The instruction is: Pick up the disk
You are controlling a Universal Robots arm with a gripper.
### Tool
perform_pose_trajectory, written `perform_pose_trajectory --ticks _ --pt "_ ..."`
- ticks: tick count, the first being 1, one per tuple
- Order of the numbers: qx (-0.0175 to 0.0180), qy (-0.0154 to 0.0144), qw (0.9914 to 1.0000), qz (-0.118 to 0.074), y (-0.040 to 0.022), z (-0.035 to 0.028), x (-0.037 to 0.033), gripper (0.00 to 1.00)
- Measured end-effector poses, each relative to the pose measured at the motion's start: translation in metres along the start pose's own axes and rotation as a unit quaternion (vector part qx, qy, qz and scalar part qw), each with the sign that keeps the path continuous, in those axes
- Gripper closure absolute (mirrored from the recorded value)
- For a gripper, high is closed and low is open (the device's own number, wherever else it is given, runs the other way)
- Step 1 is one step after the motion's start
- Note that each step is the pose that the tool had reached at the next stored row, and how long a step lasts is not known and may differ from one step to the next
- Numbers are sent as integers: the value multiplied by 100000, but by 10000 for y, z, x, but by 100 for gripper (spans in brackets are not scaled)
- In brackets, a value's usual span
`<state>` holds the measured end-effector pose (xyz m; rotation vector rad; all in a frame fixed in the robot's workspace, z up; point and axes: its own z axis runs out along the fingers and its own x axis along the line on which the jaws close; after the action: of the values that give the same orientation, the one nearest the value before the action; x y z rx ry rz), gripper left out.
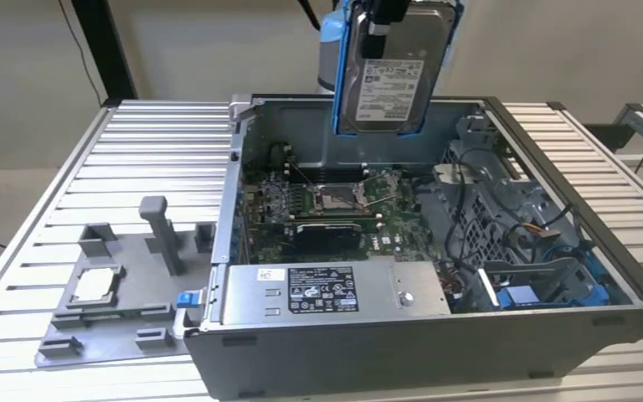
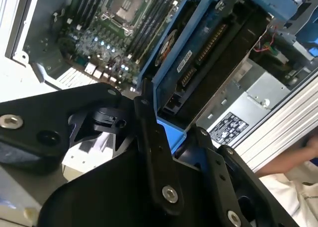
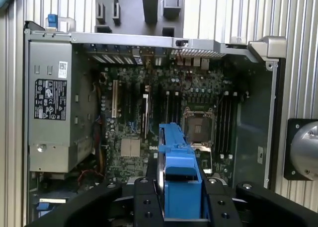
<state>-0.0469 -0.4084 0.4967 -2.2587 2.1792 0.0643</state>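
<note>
In the exterior view the disk [image 1: 392, 79] hangs upright in the air above the open computer case [image 1: 545, 318], its long axis leaning slightly to the right at the top and its white label facing the camera, with the blue bracket [image 1: 342, 75] framing its edges. The pincer [image 1: 383, 21] grips it at the upper end, so the disk lies directly below the pincer and well clear of the motherboard [image 1: 333, 197] beneath it. The case stands on the ribbed tabletop [image 1: 154, 142], and on the exterior view's left lies a grey tray [image 1: 115, 310] holding a small square chip [image 1: 96, 283]; the silver box with a black label [image 1: 327, 289] sits at the near edge of the case. In the second wrist view the black fingers [image 2: 149, 137] of the pincer are closed on the blue-framed end of the disk [image 2: 208, 53], which stretches away from them toward the case interior, its connector edge showing. Part of a person's arm [image 2: 293, 160] shows at the picture's edge, beyond the case wall. In the first wrist view the pincer [image 3: 181, 194] clamps the blue bracket [image 3: 179, 172] from both sides, and the disk points away from it, edge-on, over the processor socket [image 3: 198, 130] in the case far below.
</note>
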Motion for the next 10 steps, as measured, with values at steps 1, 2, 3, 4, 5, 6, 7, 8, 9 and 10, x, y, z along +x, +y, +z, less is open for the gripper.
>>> perform_pose_trajectory --ticks 1,2,3,4,5,6,7,8,9,10 --pt "0 0 100000 0 -47 -1 4 100" --pt "0 -1 100000 1 -88 -3 7 100" --pt "3 -7 100000 -4 -137 -3 12 100" --pt "3 -6 100000 -1 -182 -5 15 100" --pt "2 -1 100000 1 -228 -6 18 100" --pt "2 -1 100000 -1 -270 -8 21 100" --pt "2 -6 100000 5 -315 -8 25 100" --pt "2 0 100000 -1 -362 -10 28 100" --pt "-1 1 100000 -2 -407 -12 32 100" --pt "1 0 100000 5 -455 -13 37 100"
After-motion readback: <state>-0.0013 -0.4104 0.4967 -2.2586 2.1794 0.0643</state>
